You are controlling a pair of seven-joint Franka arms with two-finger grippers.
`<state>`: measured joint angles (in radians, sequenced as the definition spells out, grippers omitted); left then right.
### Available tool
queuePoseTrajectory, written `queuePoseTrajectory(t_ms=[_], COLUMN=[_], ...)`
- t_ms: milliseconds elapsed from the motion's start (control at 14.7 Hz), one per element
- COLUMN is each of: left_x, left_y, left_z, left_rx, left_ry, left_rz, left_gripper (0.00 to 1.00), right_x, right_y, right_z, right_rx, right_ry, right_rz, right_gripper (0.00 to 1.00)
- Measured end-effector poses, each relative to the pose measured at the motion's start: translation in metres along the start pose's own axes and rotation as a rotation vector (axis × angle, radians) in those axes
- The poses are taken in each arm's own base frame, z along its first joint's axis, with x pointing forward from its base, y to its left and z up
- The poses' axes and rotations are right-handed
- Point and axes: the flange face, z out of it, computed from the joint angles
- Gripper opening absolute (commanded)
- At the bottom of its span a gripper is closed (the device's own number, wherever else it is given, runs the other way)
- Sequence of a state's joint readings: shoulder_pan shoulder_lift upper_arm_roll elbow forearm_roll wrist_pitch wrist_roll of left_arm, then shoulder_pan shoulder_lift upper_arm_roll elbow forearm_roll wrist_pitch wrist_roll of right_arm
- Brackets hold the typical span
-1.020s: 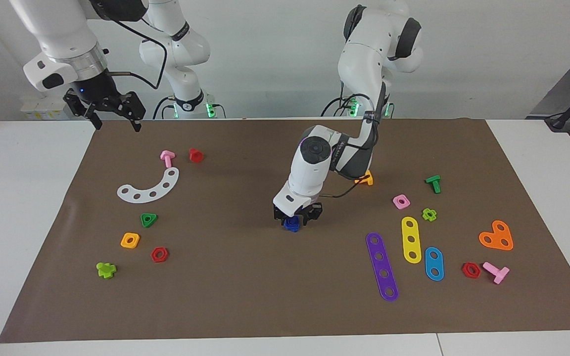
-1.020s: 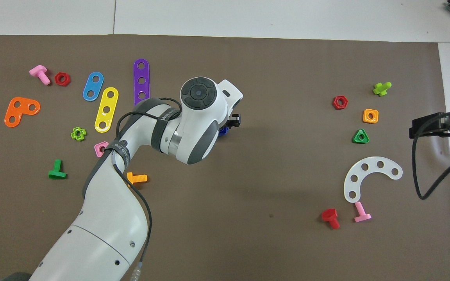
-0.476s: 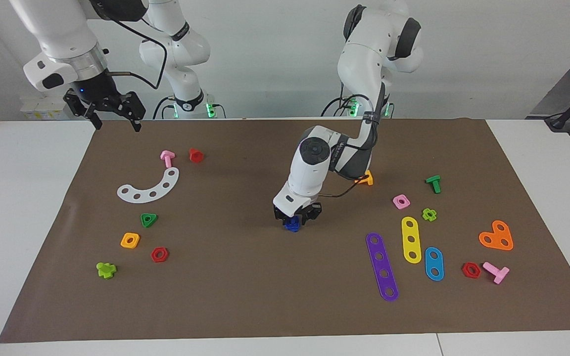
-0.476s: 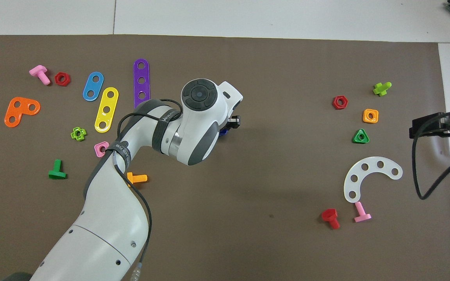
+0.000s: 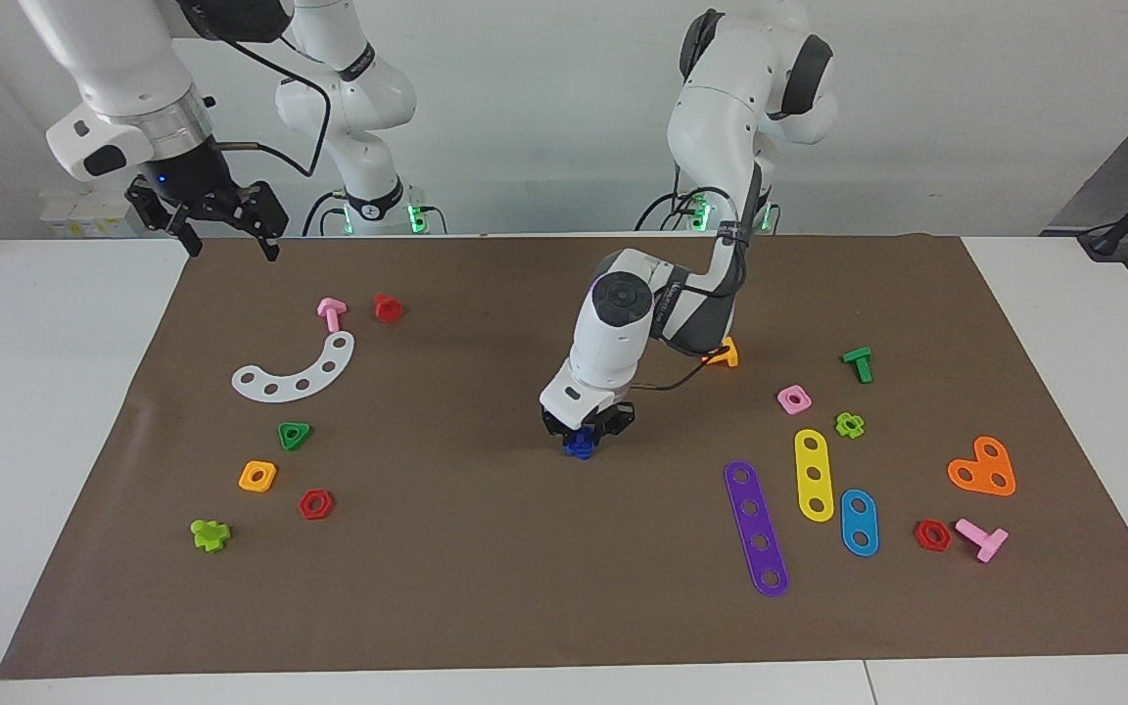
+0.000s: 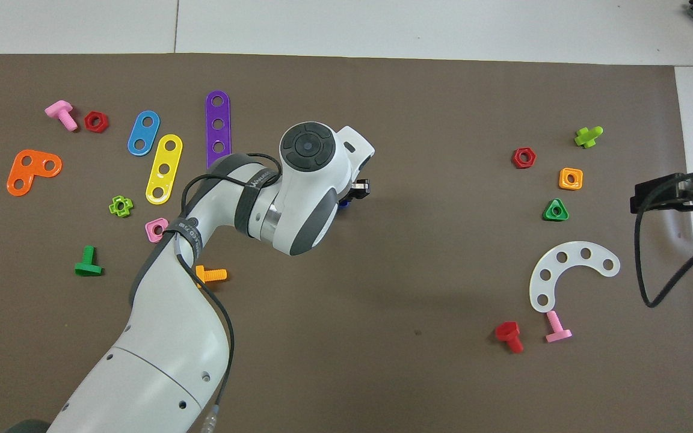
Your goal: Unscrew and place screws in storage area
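Note:
The blue screw [image 5: 580, 447] is in the middle of the brown mat, between the fingers of my left gripper [image 5: 586, 435], which points down and is closing on it, low over the mat. In the overhead view the left hand covers nearly all of the screw [image 6: 342, 204]. The storage area is toward the right arm's end, marked by the white curved strip [image 5: 295, 370] [image 6: 572, 270], with a green nut [image 5: 295, 435], an orange nut [image 5: 258, 476] and a red nut [image 5: 315, 504]. My right gripper [image 5: 226, 233] waits open and empty, raised over the mat's corner there.
A pink bolt [image 5: 331, 313] and a red bolt [image 5: 387, 307] lie beside the white strip, nearer to the robots; a lime bolt [image 5: 211, 535] lies farther off. Toward the left arm's end lie a purple strip [image 5: 756, 527], yellow strip [image 5: 813, 474], blue strip [image 5: 859, 522], orange plate [image 5: 983, 468] and several bolts and nuts.
My left hand has shifted slightly over the blue screw, now closing on it. The right arm has not moved.

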<state>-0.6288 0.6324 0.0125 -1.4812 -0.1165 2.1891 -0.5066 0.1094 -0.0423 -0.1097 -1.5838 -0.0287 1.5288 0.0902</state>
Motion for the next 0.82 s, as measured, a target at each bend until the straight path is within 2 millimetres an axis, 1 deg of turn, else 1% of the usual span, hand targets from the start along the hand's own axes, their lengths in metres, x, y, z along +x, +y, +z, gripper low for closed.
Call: queuePoseTrajectory(t_ms=[136,544,680,816], left_x=[0.0,0.0,0.002,0.005], left_y=[0.0,0.001,0.002,0.003], left_z=[0.0,-0.003,-0.01,-0.022], left_rx=[0.0,0.005,0.012,0.019], left_ry=[0.0,-0.01,-0.023,-0.034], left_rz=[0.0,-0.002,-0.003,-0.009], left_gripper=[0.36,0.36,0.36,0.36], right_x=[0.0,0.0,0.0,0.0], right_y=[0.0,0.0,0.0,0.0], right_z=[0.0,0.0,0.0,0.0], right_rx=[0.0,0.0,0.0,0.0], right_ry=[0.0,0.0,0.0,0.0], right_rz=[0.0,0.0,0.0,0.0], right_gripper=[1.0,1.0,1.0,1.0])
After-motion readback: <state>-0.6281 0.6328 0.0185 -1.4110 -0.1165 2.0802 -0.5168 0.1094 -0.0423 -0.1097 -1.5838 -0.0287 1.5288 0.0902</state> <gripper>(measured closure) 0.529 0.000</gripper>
